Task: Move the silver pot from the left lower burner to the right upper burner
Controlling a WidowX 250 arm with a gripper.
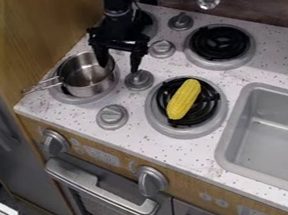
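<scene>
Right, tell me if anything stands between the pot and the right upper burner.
A grey knob stands midway, another nearer the front, and one finger of the open gripper beside the pot. The corn lies off that path.

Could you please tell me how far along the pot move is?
The transfer isn't done: the silver pot sits on the left lower burner. Lining up looks under way, with the open gripper at the pot's rim. Closing, lifting and setting it on the right upper burner seem left.
</scene>
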